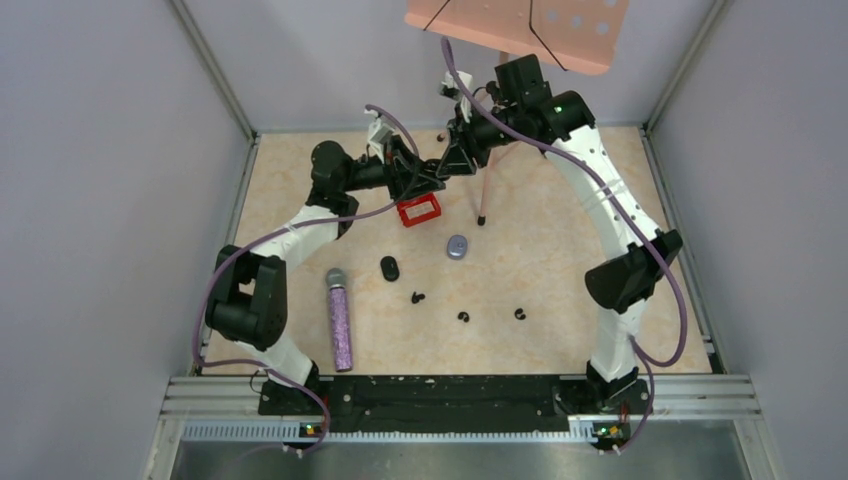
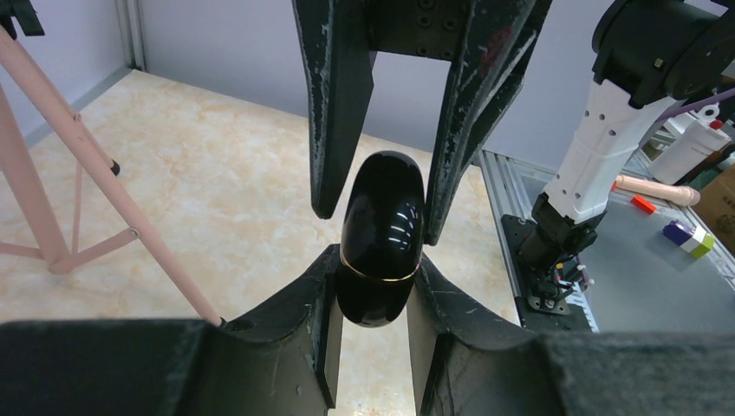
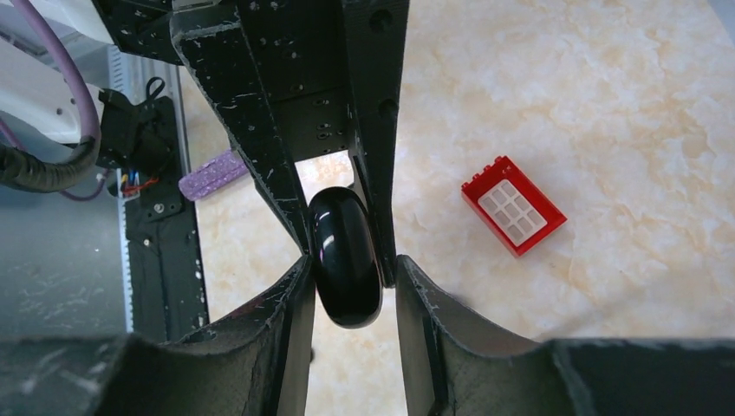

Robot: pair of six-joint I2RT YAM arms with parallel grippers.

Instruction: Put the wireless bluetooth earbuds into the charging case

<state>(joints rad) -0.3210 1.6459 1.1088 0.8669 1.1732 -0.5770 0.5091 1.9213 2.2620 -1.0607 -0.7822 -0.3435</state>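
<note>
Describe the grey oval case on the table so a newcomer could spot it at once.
Find the red block near the middle of the beige table. The grey oval case lies just to its right, a little toward the near edge, by the foot of the pink stand. It is the only pale oval: the neighbouring oval case is black, and the black earbuds are far smaller.

Robot lab cell, grey walls (image 1: 100,200), aluminium rails (image 1: 460,397)

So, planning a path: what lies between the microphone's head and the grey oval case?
A small black oval case lies there, seen in the top view.
</note>
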